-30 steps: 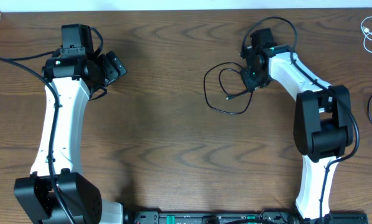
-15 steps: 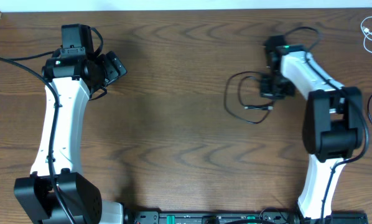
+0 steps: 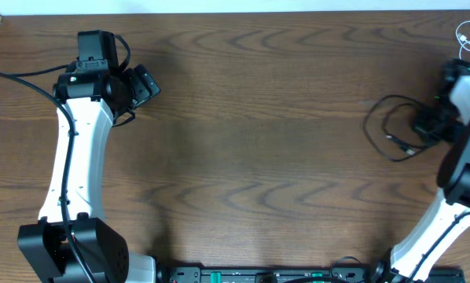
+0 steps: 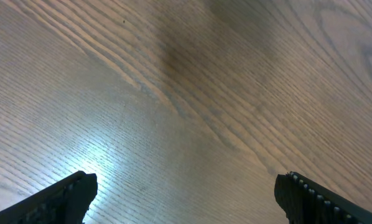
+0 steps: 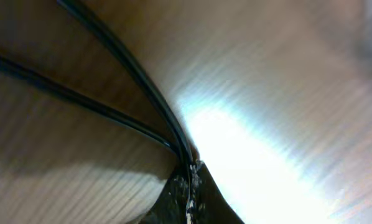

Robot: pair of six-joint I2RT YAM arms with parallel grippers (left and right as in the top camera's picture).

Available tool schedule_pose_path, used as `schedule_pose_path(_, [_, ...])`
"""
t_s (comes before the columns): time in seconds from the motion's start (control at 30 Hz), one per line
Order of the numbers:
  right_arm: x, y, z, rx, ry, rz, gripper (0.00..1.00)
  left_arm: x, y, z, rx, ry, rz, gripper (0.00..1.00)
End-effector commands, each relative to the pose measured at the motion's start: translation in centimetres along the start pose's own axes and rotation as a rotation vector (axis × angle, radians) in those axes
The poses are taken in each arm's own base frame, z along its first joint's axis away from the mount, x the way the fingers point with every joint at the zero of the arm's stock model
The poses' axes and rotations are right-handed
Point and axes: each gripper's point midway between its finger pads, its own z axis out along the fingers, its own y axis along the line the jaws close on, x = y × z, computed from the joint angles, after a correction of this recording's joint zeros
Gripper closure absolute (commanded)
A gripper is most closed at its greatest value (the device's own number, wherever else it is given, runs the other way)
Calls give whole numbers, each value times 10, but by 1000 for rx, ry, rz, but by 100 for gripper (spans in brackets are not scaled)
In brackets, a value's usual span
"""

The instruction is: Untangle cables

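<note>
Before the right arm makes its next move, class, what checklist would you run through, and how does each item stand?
1. Right jaws shut on black cable: ok.
2. Left jaws open, nothing between them: ok.
3. Black cable lies apart from white cable: ok.
4. Black cable straightened: not ok, it lies in loops.
5. White cable untangled: cannot tell, it is small and partly out of frame.

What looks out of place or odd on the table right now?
Nothing spilled or damaged. The right gripper is shut on the black cable, whose loops lie at the far right; the white cable sits apart in the overhead view's top right corner, partly cut off.
</note>
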Motion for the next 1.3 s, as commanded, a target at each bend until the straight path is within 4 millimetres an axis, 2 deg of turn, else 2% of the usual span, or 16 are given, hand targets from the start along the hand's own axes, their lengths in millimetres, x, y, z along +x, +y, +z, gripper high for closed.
schedule_pose_path(0.0, [-19, -25, 26, 4, -24, 99, 99, 0, 2, -5, 3, -8, -6, 4])
schedule_pose_path(0.07, [-46, -31, 29, -31, -108, 157, 99, 0, 2, -5, 3, -8, -6, 4])
schedule_pose_path(0.1, [-75, -34, 27, -85, -205, 211, 99, 0, 2, -5, 3, -8, -6, 4])
schedule_pose_path(0.17, [-103, -30, 21, -162, -304, 244, 99, 0, 2, -5, 3, -8, -6, 4])
schedule_pose_path(0.23, [-122, -25, 13, -215, -375, 242, 99, 0, 2, -5, 3, -8, -6, 4])
schedule_pose_path(0.47, [-163, -30, -5, -217, -564, 282, 99, 0, 2, -5, 3, -8, -6, 4])
schedule_pose_path(0.63, [-177, -53, -6, -111, -639, 329, 99, 0, 2, -5, 3, -8, -6, 4])
schedule_pose_path(0.7, [-180, -55, -8, -100, -654, 299, 99, 0, 2, -5, 3, -8, -6, 4])
schedule_pose_path(0.73, [-181, -55, -10, -94, -663, 277, 96, 0, 2, -5, 3, -8, -6, 4])
schedule_pose_path(0.8, [-183, -54, -16, -84, -673, 217, 73, 0, 2, -5, 3, -8, -6, 4])
schedule_pose_path(0.9, [-181, -47, -32, -97, -675, 122, 45, 0, 2, -5, 3, -8, -6, 4])
schedule_pose_path(1.0, [-174, -42, -57, -116, -682, 89, 28, 0, 2, -5, 3, -8, -6, 4])
schedule_pose_path(1.17, [-157, -9, -128, -318, -730, 4, 9, 0, 2, -5, 3, -8, -6, 4])
schedule_pose_path(1.27, [-141, 15, -185, -434, -803, -66, 1, 0, 2, -5, 3, -8, -6, 4])
